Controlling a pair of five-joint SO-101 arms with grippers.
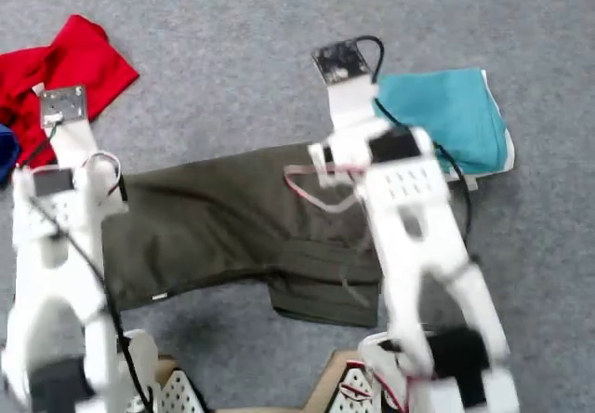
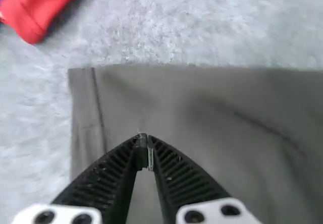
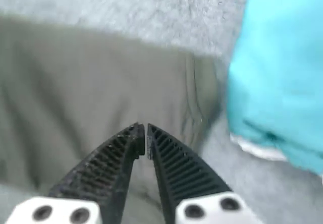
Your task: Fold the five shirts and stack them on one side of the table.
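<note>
Step in hand, by my judgement: folding the olive shirt (image 1: 232, 227), which lies spread across the table (image 1: 232, 22) under both my arms. My left gripper (image 2: 144, 141) has its fingers closed tip to tip over the shirt, just inside the stitched side edge, with the corner ahead of the tips and to one side. A thin pale sliver sits between the tips; I cannot confirm whether it is pinched cloth. My right gripper (image 3: 145, 130) is likewise closed, with only a hairline between the tips, over the opposite end of the shirt near its hemmed edge; a grasp on cloth cannot be verified there either. The teal shirt (image 3: 282, 82) lies just beyond that edge, beside my right fingers. It looks already folded and could mark the stacking side. The red shirt (image 2: 35, 2) lies rumpled ahead of my left fingers, well apart from the olive one. Next move calls for both ends to be gripped securely and carried over together, so that the fold lands square. Hidden or unclear: my right arm covers part of the olive shirt in the high view; a blue cloth (image 1: 5, 153) is cut off at the edge; five shirts cannot be counted.
</note>
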